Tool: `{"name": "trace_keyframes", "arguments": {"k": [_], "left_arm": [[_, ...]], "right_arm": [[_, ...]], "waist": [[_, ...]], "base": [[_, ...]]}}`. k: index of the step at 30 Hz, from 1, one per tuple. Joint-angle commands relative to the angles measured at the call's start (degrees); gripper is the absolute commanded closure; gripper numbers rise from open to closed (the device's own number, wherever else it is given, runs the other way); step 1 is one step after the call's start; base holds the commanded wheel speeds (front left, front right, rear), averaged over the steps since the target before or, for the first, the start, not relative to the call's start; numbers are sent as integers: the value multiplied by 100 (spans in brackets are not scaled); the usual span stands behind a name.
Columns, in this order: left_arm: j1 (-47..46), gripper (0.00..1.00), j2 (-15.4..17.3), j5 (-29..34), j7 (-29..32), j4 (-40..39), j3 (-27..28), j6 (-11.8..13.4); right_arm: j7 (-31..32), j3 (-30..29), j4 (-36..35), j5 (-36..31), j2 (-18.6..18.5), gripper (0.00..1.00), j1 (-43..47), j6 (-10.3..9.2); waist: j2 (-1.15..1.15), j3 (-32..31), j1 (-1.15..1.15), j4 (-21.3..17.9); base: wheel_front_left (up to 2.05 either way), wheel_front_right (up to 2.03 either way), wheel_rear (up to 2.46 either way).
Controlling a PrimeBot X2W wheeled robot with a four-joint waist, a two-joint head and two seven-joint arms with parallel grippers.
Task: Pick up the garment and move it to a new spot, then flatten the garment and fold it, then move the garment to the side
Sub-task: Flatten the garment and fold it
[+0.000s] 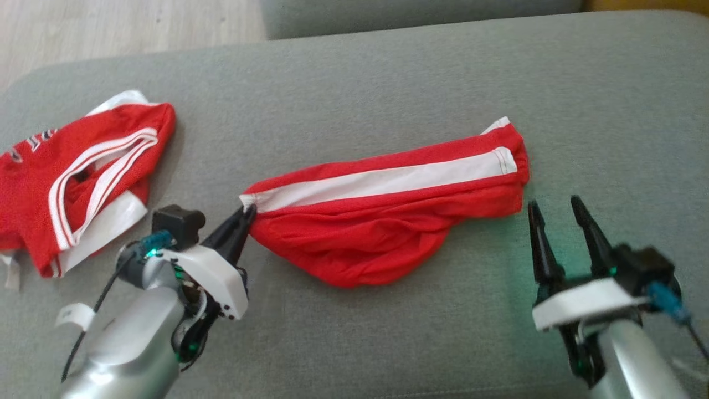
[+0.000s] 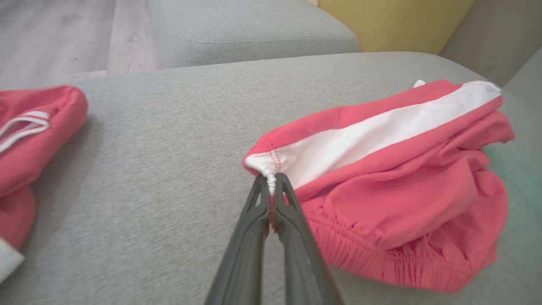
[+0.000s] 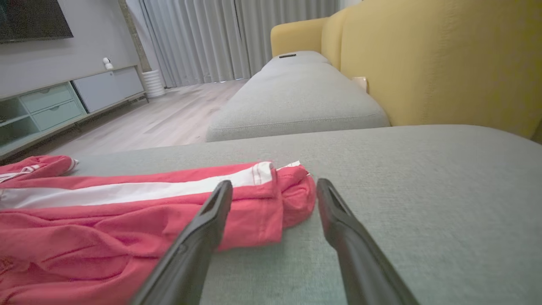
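Pinching the white-striped corner of the red shorts [image 1: 382, 238], my left gripper [image 1: 248, 213] was clamped tight on the fabric. The shorts lay bunched lengthwise across the middle of the grey sofa cushion [image 1: 388, 77]. My right gripper [image 1: 554, 203] stood wide open, empty, just beside their right end. A red jersey [image 1: 66, 177] lay well apart on my left.

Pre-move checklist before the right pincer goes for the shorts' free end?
1. Left pincer shut on the white-striped corner of the shorts: ok.
2. Right pincer open: ok.
3. Right pincer on the far hem: not ok, it sits just short of it.
4. Shorts flat: not ok, bunched.
5. Jersey apart from the shorts: ok.
6. Number of layers in the left grip: cannot tell.
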Motion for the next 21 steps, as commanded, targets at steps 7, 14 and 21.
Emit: {"name": "trace_keyframes", "arguments": {"k": [7, 14, 21], "left_arm": [[-220, 100, 107, 305, -77, -132, 487, -70], [-131, 100, -79, 517, -77, -92, 662, -172], [-68, 100, -194, 674, -77, -41, 769, -257]], "right_arm": [[335, 1486, 842, 1804, -656, 0, -1272, 44], [673, 2467, 1238, 2908, -1193, 0, -1883, 44], [765, 2964, 1530, 3470, -1334, 0, -2146, 44]], "waist": [[0, 125, 0, 194], [0, 125, 0, 324], [0, 138, 0, 408]], "base": [[0, 0, 0], [0, 0, 0], [0, 0, 0]]}}
